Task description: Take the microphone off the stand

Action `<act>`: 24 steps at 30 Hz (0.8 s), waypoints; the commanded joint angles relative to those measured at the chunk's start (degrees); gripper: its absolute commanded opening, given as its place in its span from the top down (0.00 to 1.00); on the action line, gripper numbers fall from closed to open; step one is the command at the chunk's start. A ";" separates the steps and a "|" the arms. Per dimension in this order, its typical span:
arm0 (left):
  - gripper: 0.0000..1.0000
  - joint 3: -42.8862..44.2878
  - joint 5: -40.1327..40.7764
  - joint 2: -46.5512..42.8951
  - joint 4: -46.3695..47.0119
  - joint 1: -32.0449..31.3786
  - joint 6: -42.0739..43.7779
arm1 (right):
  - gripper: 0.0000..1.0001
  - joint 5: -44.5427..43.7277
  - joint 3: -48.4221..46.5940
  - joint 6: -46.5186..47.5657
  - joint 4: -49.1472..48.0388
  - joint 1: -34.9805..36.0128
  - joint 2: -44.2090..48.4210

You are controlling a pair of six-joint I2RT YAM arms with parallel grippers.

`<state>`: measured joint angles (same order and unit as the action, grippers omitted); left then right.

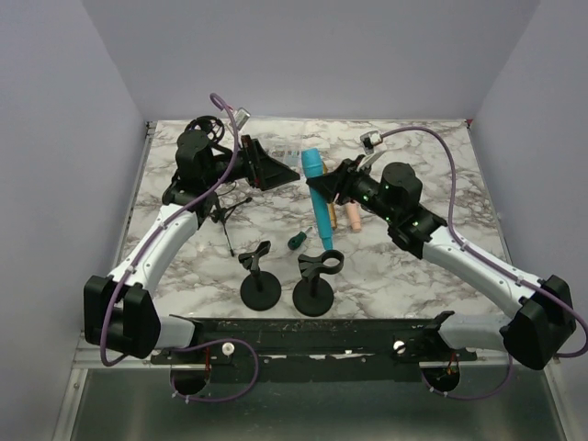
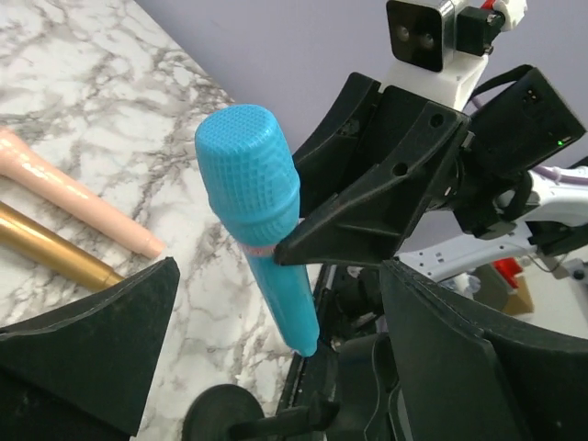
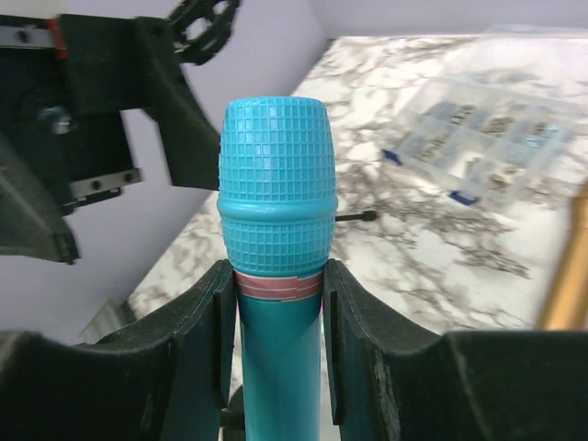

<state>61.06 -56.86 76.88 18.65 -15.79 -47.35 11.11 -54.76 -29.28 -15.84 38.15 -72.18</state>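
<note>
Bright, even light with soft shadows on the tabletop [image 1: 413, 266]; the right wrist view blurs its far background.

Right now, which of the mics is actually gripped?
The blue microphone, clamped below its head by the right gripper; the pink microphone and gold microphone lie loose on the marble table.

Mic [image 1: 313, 165] behind R stand [image 1: 315, 280] (L stand [image 1: 260, 283] beside it), parts box [image 3: 478, 138] further back — on tbl [image 1: 395, 285]

Marble table [image 1: 432, 266], two stands [image 1: 314, 296], pink microphone [image 1: 352, 218]
</note>
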 commanded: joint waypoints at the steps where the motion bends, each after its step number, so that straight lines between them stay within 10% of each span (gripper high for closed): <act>1: 0.05 4.12 5.78 -3.79 -12.74 -0.20 13.39 | 0.99 -15.47 -1.17 5.82 8.88 -0.12 2.91; 9: 0.04 6.88 21.85 -11.57 -25.86 -0.92 30.44 | 0.99 -31.57 -0.97 14.30 17.67 -2.45 1.33; 24: 0.04 -6.23 39.95 -33.00 -23.22 -2.05 44.49 | 0.99 -17.20 -9.48 19.88 20.29 -19.28 -17.36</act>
<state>61.56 -22.83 48.60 -8.14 -17.65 -9.06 -9.47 -59.48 -12.88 3.25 19.66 -84.82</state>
